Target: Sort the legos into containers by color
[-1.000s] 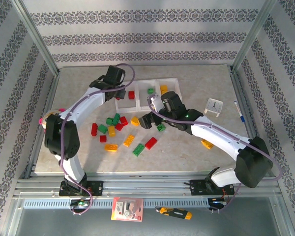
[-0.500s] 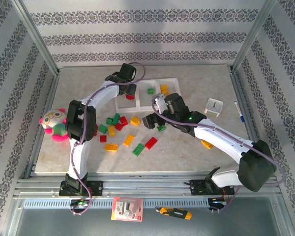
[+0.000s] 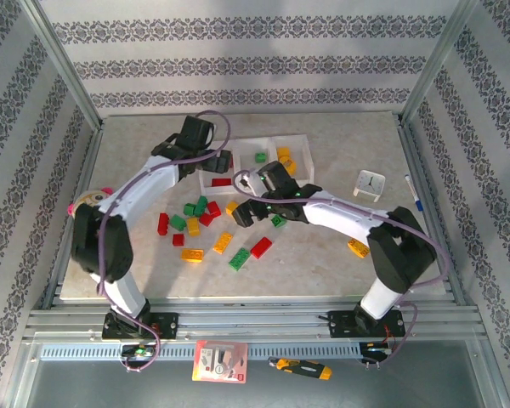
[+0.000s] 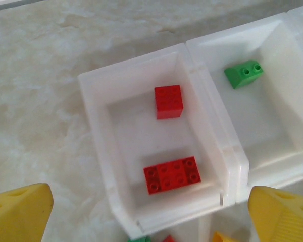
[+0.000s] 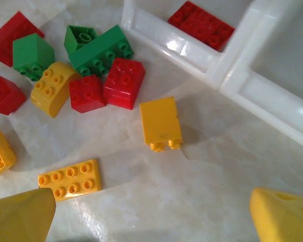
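The containers stand in a row at the back middle. In the left wrist view the left bin holds two red legos, a small one and a long one, and the middle bin holds a green one. My left gripper hangs open above the left bin, empty. My right gripper is open over bare table just in front of a yellow brick lying on its side. A yellow plate and a red, green and yellow cluster lie to its left.
Loose legos are scattered over the table's middle, and one yellow brick lies apart on the right. A white clock and a pen are at the right. A plush toy sits at the left edge.
My left gripper has opened over the left bin, and a long red brick now lies in it. My right gripper has shifted left toward the yellow brick.
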